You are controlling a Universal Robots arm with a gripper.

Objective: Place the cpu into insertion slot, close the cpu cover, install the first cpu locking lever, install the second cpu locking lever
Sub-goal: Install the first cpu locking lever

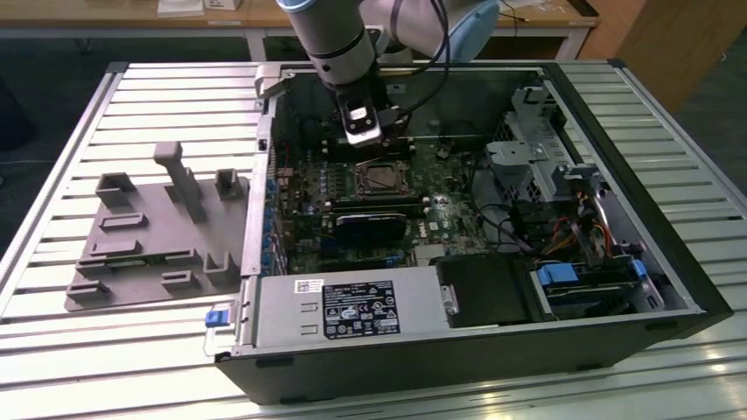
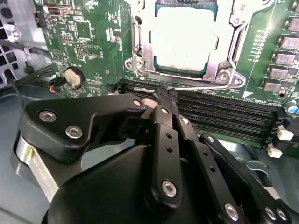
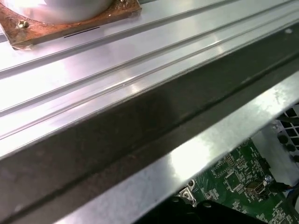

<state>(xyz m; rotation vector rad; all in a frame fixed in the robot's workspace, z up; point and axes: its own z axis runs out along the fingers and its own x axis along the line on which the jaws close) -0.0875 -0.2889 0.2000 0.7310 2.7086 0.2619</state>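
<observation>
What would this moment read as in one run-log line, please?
cpu seated in slot | cpu cover closed | claw shut, at locking lever end

The computer case [image 1: 467,359] is lying open on a slatted metal table [image 1: 70,350]. The arm [image 1: 332,44] is hanging over the case's far side. The gripper [image 1: 364,144] is hovering inside the case, just above the insertion slot [image 1: 382,178], a dark square edged in grey metal. A silver power supply [image 1: 338,306] is sitting along the case's near wall. A grey fixture tray [image 1: 140,254] is resting just outside the case, on the exterior view's left.
</observation>
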